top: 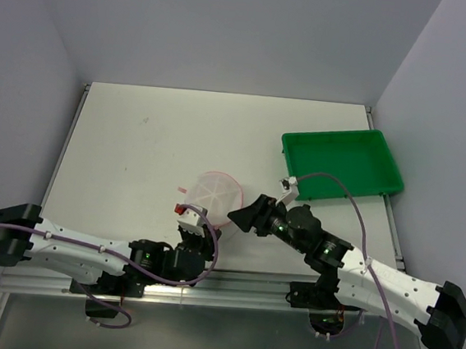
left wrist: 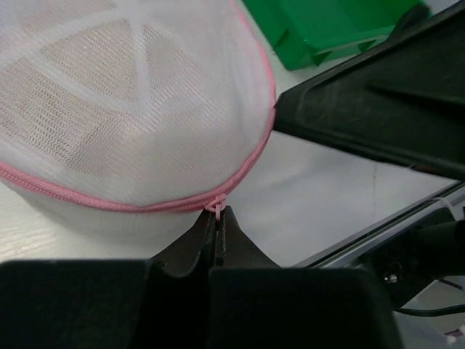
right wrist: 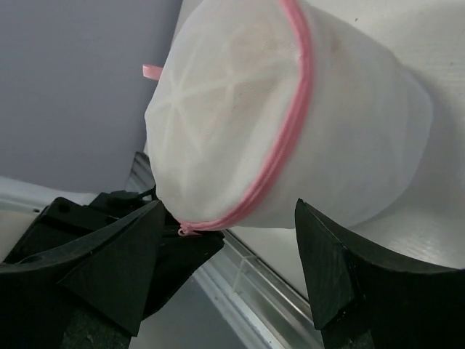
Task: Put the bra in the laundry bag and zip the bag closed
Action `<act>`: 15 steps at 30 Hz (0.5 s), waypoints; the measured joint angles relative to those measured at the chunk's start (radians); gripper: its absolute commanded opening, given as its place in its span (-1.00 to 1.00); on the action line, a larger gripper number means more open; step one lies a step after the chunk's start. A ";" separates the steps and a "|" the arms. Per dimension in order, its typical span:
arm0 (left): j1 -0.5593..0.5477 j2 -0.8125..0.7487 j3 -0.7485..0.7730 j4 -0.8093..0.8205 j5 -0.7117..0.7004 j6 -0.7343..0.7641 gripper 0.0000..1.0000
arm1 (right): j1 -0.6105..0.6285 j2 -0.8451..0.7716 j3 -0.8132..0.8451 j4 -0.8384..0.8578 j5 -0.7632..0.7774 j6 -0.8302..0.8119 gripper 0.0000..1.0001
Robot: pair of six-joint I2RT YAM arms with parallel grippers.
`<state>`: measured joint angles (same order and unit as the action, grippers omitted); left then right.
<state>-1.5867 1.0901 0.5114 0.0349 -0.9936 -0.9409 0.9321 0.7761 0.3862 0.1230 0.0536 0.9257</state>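
Left hand point(top: 192, 217) is held above the surface at the laundry bag's edge in the top view, closer than the right hand point(top: 244, 215). From the left wrist, it is clenched on the pink zipper pull point(left wrist: 215, 207), bag straight ahead, tan bra point(left wrist: 73, 138) showing inside. From the right wrist, the right hand is released, its 2 fingers point(right wrist: 341, 269) spread, the bag between and ahead.

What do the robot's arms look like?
The left arm and right arm have white segments, black joints and thin purple cables looping alongside. Tiny green lights glow at the joints. The left gripper and right gripper have black, wedge-shaped fingers.
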 measured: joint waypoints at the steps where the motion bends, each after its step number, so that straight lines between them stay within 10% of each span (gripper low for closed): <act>1: 0.000 0.015 0.011 0.025 0.003 0.014 -1.00 | 0.016 -0.019 -0.016 0.002 0.010 0.014 0.56; 12: 0.006 0.053 0.028 0.108 0.039 0.064 -1.00 | 0.041 0.091 -0.039 0.113 0.033 0.103 -0.94; 15: 0.006 0.050 0.028 0.093 0.039 0.062 -1.00 | 0.041 0.098 -0.039 0.144 0.035 0.114 -1.00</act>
<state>-1.5806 1.1397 0.5392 0.1276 -0.9550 -0.8791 0.9730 0.8745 0.3473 0.2668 0.0887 1.0397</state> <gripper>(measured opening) 0.024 0.024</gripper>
